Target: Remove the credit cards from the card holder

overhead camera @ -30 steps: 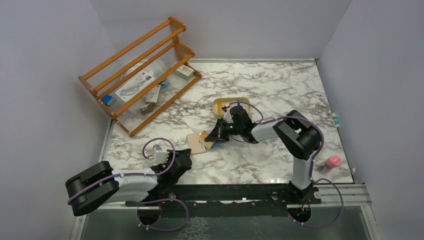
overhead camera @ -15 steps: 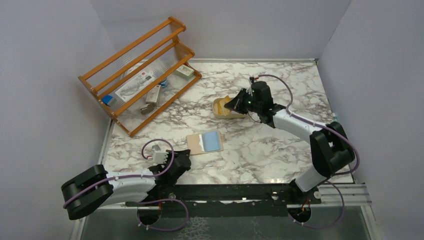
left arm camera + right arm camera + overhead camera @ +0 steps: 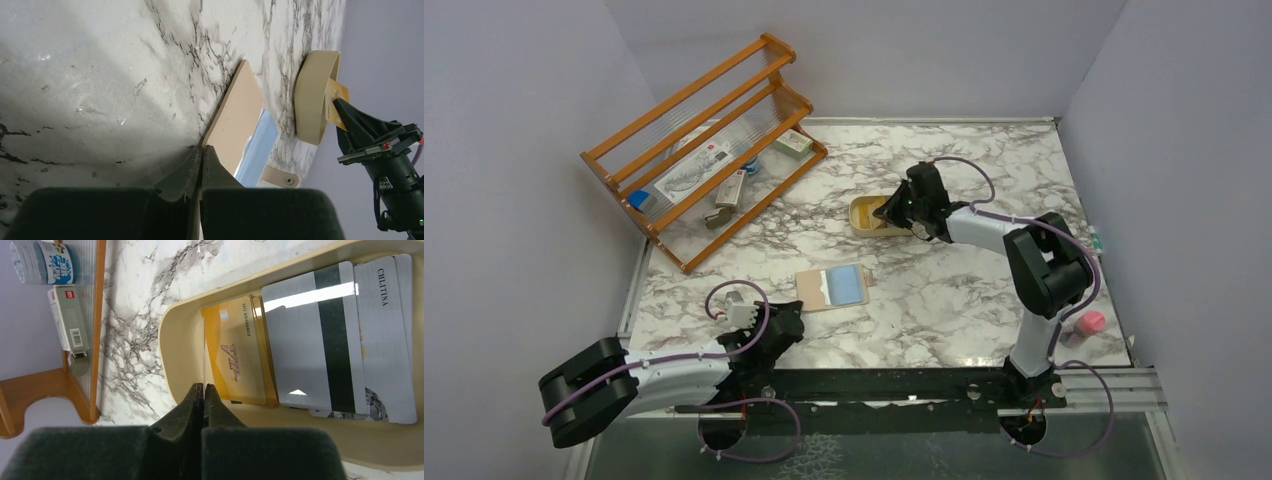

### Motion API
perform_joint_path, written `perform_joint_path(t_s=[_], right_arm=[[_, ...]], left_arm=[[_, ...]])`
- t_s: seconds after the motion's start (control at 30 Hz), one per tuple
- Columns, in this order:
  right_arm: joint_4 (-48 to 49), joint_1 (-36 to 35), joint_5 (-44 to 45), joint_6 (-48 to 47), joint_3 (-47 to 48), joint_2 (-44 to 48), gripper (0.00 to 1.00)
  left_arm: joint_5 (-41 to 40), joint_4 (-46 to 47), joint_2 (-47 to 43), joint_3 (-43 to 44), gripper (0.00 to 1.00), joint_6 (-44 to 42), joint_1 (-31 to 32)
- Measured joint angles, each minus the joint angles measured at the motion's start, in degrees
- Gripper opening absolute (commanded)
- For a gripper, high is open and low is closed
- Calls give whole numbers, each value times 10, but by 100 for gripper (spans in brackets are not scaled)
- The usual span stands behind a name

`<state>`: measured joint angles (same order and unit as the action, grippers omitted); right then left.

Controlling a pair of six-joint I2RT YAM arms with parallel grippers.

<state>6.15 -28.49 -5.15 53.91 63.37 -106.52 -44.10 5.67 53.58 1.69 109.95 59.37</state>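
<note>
The right fingers (image 3: 192, 407) are pinching a yellow-orange card (image 3: 336, 95) at the cream tray (image 3: 855, 213), beyond the card holder (image 3: 834, 288) lying open mid-desk. This is looking like drop-off; releasing should be coming next. The left fingers (image 3: 186, 172) are sitting closed on the card holder's edge, holding it.

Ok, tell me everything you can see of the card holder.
The card holder is a small, flat, square folding wallet, tan outside and light blue inside, and it looks like soft leatherette. It lies opened out flat on the marble table, with its tan flap toward the left arm. A small tan tab with a snap sticks out from one edge. No card shows in it. The shut left end effector holds it by its near corner.
</note>
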Motion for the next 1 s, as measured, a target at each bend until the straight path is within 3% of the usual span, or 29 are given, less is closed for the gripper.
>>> perform_joint_path(t_s=[0.53, 0.73, 0.87, 1.0], right_arm=[[6, -9, -2, 5, 59, -77, 1], [6, -15, -11, -5, 80, -88, 18], [5, -15, -18, -26, 85, -87, 39], [-11, -15, -16, -57, 86, -85, 47]], left_arm=[[0, 10, 10, 0, 0, 5, 0], [-1, 11, 12, 0, 0, 7, 0], [-1, 14, 15, 0, 0, 7, 0], [-1, 16, 16, 0, 0, 7, 0]])
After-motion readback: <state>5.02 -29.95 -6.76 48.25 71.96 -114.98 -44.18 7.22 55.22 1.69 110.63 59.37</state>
